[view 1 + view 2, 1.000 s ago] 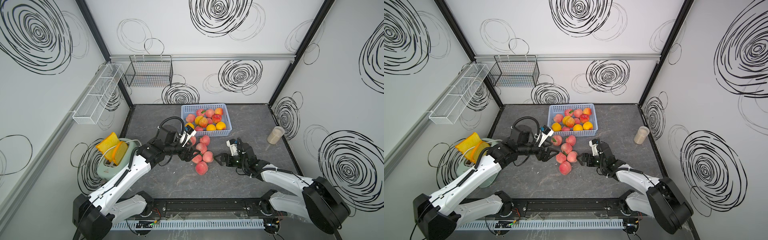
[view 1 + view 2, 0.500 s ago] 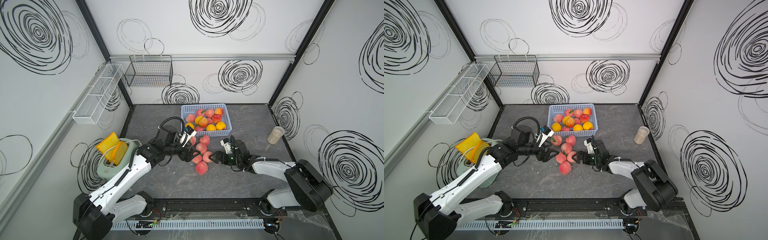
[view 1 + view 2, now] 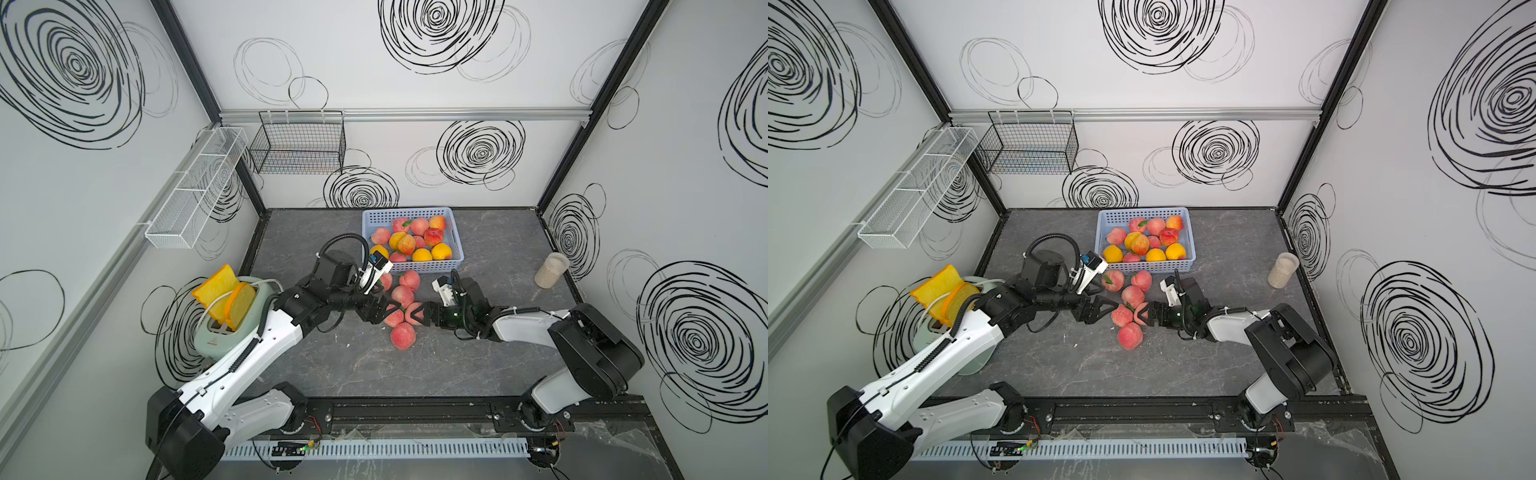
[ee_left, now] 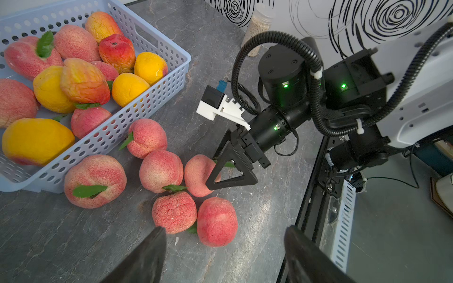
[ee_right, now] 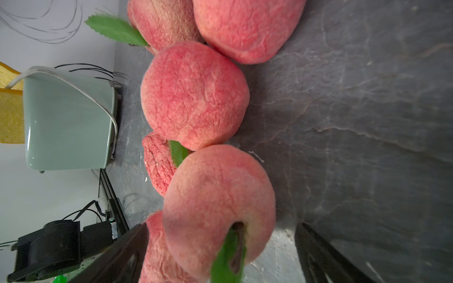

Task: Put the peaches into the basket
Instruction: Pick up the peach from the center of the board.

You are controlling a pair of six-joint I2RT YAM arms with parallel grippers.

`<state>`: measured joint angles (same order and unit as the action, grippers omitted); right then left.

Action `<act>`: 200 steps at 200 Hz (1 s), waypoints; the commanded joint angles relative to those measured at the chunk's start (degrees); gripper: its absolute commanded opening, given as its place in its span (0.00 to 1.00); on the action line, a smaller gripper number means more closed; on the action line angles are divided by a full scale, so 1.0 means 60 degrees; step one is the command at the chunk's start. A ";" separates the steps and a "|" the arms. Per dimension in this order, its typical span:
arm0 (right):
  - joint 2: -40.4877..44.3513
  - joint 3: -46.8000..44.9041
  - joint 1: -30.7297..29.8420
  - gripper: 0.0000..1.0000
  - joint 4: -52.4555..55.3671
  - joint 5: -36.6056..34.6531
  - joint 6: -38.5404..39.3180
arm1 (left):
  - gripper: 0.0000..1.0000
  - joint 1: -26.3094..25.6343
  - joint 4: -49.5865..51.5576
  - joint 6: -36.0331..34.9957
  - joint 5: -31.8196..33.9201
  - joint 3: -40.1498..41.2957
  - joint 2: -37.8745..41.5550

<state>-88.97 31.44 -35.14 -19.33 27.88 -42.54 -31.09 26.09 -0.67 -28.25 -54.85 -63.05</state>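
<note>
The light blue basket [image 3: 405, 212] [image 3: 1142, 212] [image 4: 137, 117] stands at the back of the table, holding several pink and yellow peaches [image 3: 415, 245]. Several pink peaches [image 3: 402, 296] [image 3: 1133, 297] lie loose on the table in front of it. My right gripper [image 3: 419, 313] [image 3: 1144, 316] [image 5: 220, 252] is open, its fingers astride one loose peach [image 5: 218, 208] [image 4: 199, 175] with a gap on one side. My left gripper [image 3: 380, 309] [image 3: 1100, 309] [image 4: 224, 254] is open and empty, just short of two peaches [image 4: 217, 221] at the near end of the cluster.
A green toaster with bread slices [image 3: 226, 316] stands at the left edge. A jar of grains [image 3: 550, 270] stands near the right wall. A black wire basket [image 3: 299, 147] and a white mesh rack [image 3: 195, 191] hang on the walls. The two grippers face each other closely.
The right gripper has moved left into the peach cluster and now straddles one peach. The left arm has hardly moved.
</note>
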 commanded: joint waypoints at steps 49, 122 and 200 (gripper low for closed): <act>-0.0561 0.0313 -0.0020 0.89 -0.0539 -0.0036 -0.0325 | 0.80 -0.0025 -0.0144 -0.0167 -0.0082 -0.0072 0.0000; -0.0687 0.0320 0.0069 0.76 -0.0604 -0.0062 -0.0351 | 0.80 -0.0030 -0.0153 -0.0153 -0.0082 -0.0072 -0.0007; 0.0149 0.0130 0.0200 0.66 -0.0174 -0.0379 -0.0244 | 0.80 -0.0020 -0.0169 -0.0138 -0.0034 -0.0065 -0.0015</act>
<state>-91.59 32.34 -34.59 -22.26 27.00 -44.16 -31.09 26.09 -0.64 -28.23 -54.85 -63.05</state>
